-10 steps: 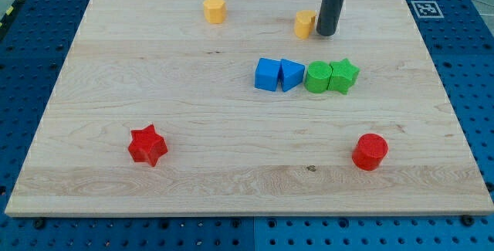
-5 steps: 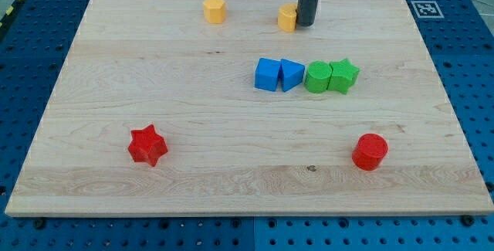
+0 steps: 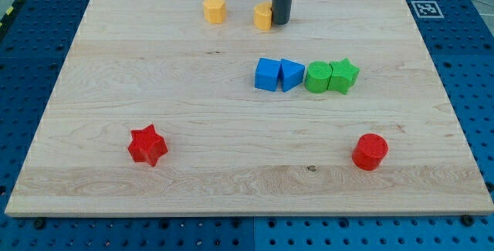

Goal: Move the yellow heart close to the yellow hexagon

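The yellow heart [image 3: 263,17] lies near the view's top, right of the yellow hexagon [image 3: 214,9], with a gap of about one block width between them. My tip [image 3: 280,22] touches the heart's right side; the dark rod rises out of the view's top edge.
A row of blocks sits in the middle right: blue cube [image 3: 268,74], blue triangle [image 3: 291,75], green cylinder [image 3: 316,77], green star [image 3: 343,76]. A red star [image 3: 147,144] lies lower left, a red cylinder [image 3: 370,151] lower right. The wooden board [image 3: 116,73] rests on a blue pegboard.
My tip has slid to the view's left, pushing the yellow heart leftward and closer to the yellow hexagon. The other blocks have not moved.
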You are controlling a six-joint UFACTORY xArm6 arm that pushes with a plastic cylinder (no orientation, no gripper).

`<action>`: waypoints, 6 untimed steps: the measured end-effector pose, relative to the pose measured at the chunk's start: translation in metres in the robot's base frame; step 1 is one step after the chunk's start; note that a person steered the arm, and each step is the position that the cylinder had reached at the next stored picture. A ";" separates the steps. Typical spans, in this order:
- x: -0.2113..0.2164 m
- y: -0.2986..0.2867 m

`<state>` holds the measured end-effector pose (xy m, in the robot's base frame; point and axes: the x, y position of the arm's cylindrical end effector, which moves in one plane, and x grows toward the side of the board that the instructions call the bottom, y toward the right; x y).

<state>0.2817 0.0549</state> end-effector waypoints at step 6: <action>0.006 -0.010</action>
<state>0.2875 0.0448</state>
